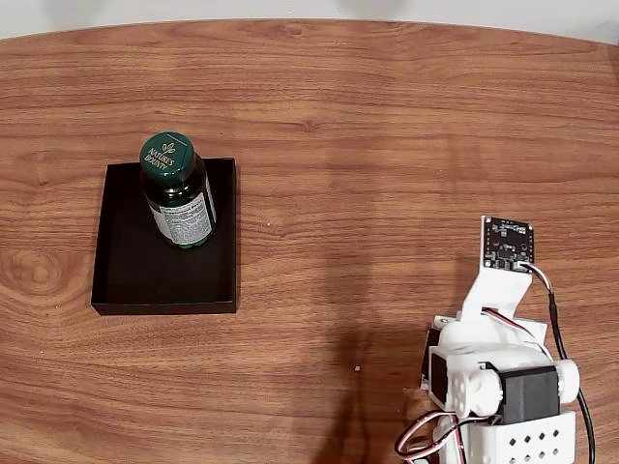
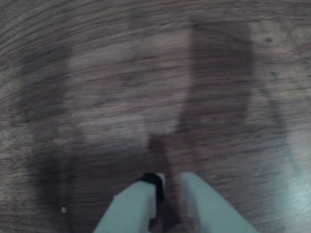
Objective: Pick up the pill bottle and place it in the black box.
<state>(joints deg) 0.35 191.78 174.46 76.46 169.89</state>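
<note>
One pill bottle (image 1: 177,191), upright inside the black box (image 1: 131,266), near its far wall; placement looks done; your gripper (image 2: 169,187) hangs over bare desk (image 1: 387,126), fingers nearly together, holding nothing; next, you need only park the arm.

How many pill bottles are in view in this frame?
1. The pill bottle stands upright inside the black box, toward its far edge in the fixed view, left of the arm. Nothing suggests another is hidden.

Wood-grain table (image 1: 387,145); pale wall strip (image 1: 290,10) beyond it.
</note>
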